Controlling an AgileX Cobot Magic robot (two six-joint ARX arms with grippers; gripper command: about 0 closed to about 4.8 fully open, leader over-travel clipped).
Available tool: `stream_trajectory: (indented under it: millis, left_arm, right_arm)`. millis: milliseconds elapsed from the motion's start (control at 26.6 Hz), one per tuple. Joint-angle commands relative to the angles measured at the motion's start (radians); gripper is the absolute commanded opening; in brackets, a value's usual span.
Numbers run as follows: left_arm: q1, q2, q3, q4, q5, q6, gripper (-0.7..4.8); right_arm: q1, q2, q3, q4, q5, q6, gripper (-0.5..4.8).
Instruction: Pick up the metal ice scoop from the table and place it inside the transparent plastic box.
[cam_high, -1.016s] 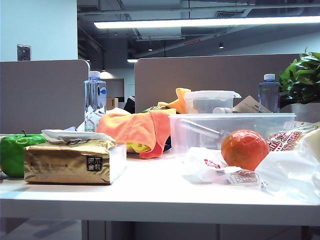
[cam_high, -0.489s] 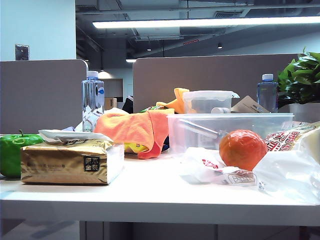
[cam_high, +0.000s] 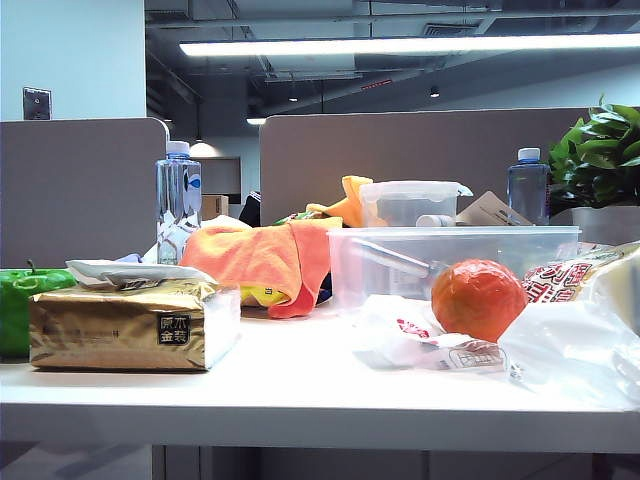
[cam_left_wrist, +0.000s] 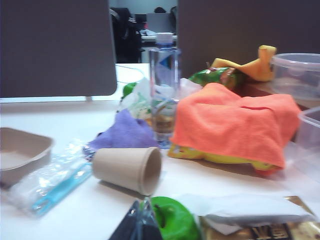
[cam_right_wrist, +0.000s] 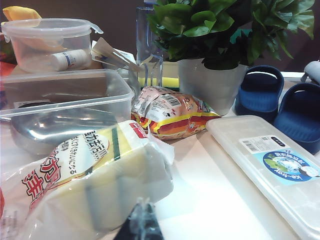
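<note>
The big white flat table (cam_high: 300, 390) is full of things. On it, toward the right in the exterior view, stands the wide, low, see-through plastic box (cam_high: 540, 245). The shiny silver metal ice scoop (cam_high: 395, 262) lies inside that box, not on the table. Its thin straight handle slants along the left part of the box, behind the clear front wall. The right wrist view shows its round bowl (cam_right_wrist: 60, 127) shining through the wall of the box (cam_right_wrist: 65, 87).

The right gripper (cam_right_wrist: 142, 225) is the nearer claw. The scoop lies ahead of it, past a wrapped pack of yellow sponges (cam_right_wrist: 100, 175), and apart from it. That claw is dark and blurry at the picture's edge, so I cannot tell if its fingers are apart or together.

The left gripper (cam_left_wrist: 137, 225) is far from the box, just beside a green toy pepper (cam_left_wrist: 172, 220). Its fingers are pressed together and hold nothing.

The job looks done, so no grab seems needed.
</note>
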Motion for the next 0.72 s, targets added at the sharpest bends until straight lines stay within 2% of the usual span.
stream_trajectory:
  millis: [38,301,715]
  left_arm:
    - [0.028,-0.023,0.002,-0.024,-0.029,-0.010,-0.04]
    - [0.085,-0.043,0.002,-0.027,-0.029,-0.014,-0.04]
    - [0.088,-0.043,0.002,-0.034,-0.029,-0.007,-0.04]
  right_arm:
    - [0.001,0.000,0.002,0.017,-0.001,0.001,-0.01]
    - [0.001,0.000,0.002,0.017,-0.001,0.001,-0.01]
    - [0.001,0.000,0.002,0.017,-0.001,0.001,-0.01]
